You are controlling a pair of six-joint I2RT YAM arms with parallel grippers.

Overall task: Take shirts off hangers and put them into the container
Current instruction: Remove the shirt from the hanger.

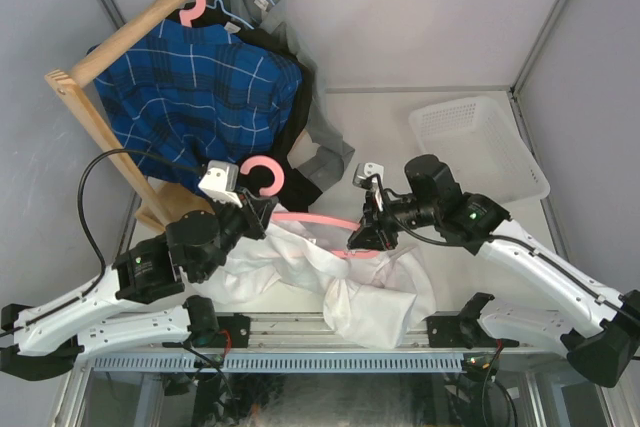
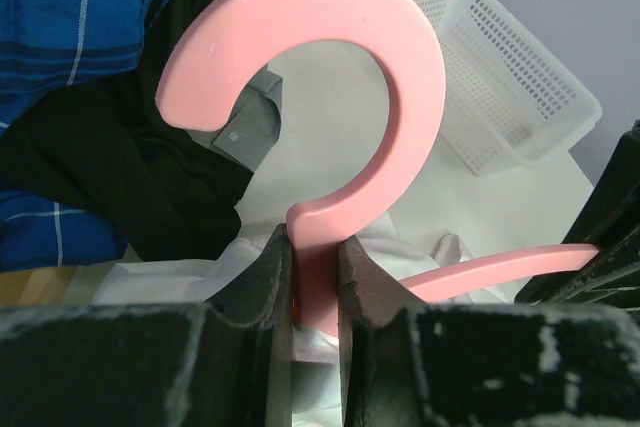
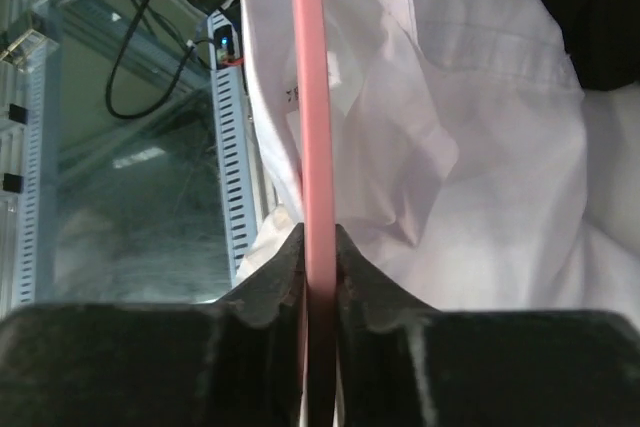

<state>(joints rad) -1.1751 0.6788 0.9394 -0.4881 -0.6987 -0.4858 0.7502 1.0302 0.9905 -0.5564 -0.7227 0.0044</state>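
Left gripper (image 2: pixel 313 247) pinches the hanger (image 2: pixel 330 47) under its hook, right gripper (image 3: pixel 320 247) pinches its arm, and a tug could drag the white shirt (image 3: pixel 450 147) off the near edge.

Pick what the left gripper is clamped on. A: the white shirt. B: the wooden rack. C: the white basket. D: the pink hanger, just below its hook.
D: in the left wrist view the left gripper has its jaws shut on the pink hanger, on the stem under its hook.

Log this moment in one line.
left gripper: shut on pink hanger | right gripper: shut on pink hanger | white shirt: on pink hanger | container: empty
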